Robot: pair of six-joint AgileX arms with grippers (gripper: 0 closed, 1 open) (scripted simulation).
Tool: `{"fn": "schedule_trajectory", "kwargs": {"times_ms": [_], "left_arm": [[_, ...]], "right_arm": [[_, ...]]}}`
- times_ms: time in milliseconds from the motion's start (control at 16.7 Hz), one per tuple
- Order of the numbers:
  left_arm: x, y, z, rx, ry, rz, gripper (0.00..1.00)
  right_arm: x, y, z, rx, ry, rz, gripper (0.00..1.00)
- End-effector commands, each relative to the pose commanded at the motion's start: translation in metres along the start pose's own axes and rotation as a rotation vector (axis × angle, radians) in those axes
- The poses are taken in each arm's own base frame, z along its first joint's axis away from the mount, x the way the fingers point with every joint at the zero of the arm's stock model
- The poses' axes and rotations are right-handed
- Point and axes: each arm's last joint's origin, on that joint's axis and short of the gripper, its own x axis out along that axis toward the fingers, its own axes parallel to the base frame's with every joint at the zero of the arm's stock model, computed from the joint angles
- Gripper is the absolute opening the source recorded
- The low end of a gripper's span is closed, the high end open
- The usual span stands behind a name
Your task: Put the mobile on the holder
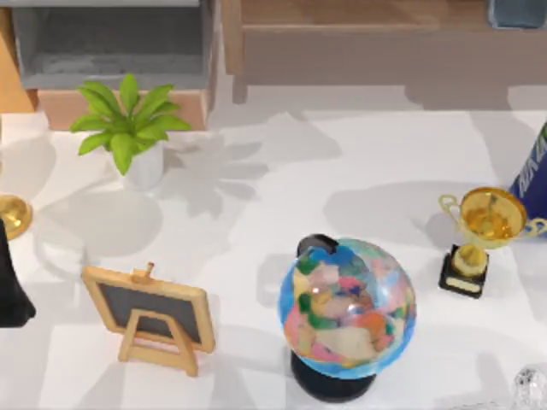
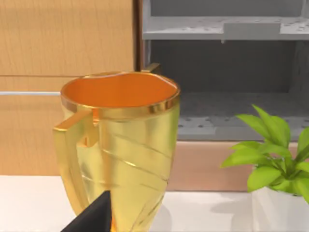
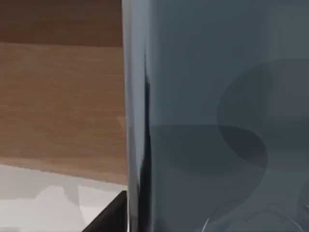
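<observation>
The holder is out of view. My left arm stands at the table's left edge, beside a gold cup. In the left wrist view that gold cup looms close, and a dark tip of my left gripper pokes up just in front of its base. In the right wrist view a dark edge of my right gripper lies next to the blue-grey mobile, which is very near the camera.
A potted plant stands at the back left. A wood-framed blackboard sits front left and a globe front centre. A gold trophy is at the right with a blue box behind it. Cabinets line the back.
</observation>
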Motion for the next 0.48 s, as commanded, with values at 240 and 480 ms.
{"fn": "schedule_trajectory", "kwargs": {"times_ms": [240,480], "left_arm": [[0.0,0.0,0.0,0.0,0.0,0.0,1.0],[0.0,0.0,0.0,0.0,0.0,0.0,1.0]], "right_arm": [[-0.044,-0.086,-0.015,-0.009,-0.156,-0.112,0.0],[-0.085,-0.156,-0.06,-0.014,-0.232,-0.233,0.0]]}}
